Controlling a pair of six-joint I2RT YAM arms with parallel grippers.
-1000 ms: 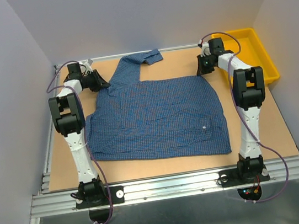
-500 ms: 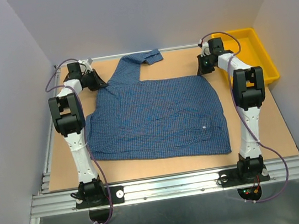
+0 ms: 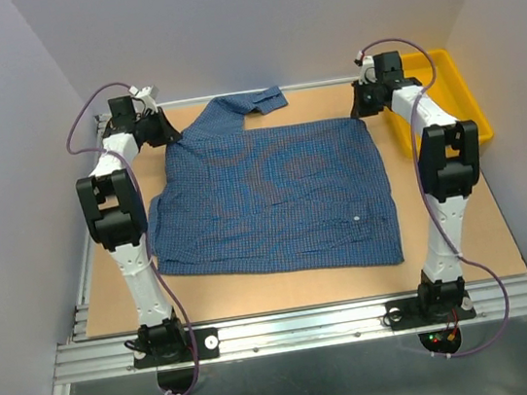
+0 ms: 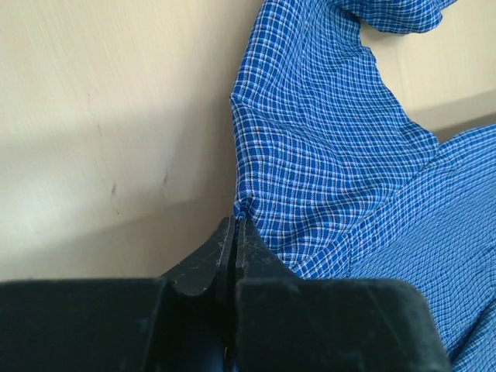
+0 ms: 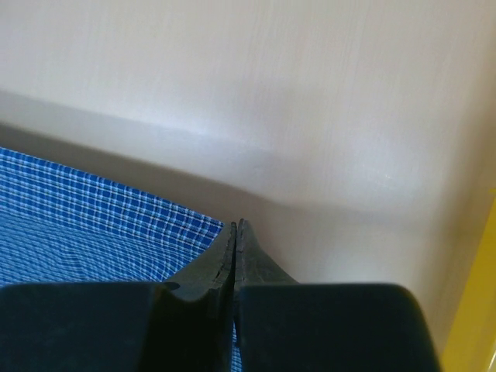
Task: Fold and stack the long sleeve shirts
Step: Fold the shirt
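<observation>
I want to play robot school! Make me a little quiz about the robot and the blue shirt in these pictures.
1. True or false: the shirt is folded into a small neat square.
2. What is the left claw pinching? A) nothing B) the shirt's edge C) the tray
3. Fill in: the tray beside the right claw is coloured ____.
Key: 1 false, it is spread out wide. 2 B. 3 yellow.
</observation>
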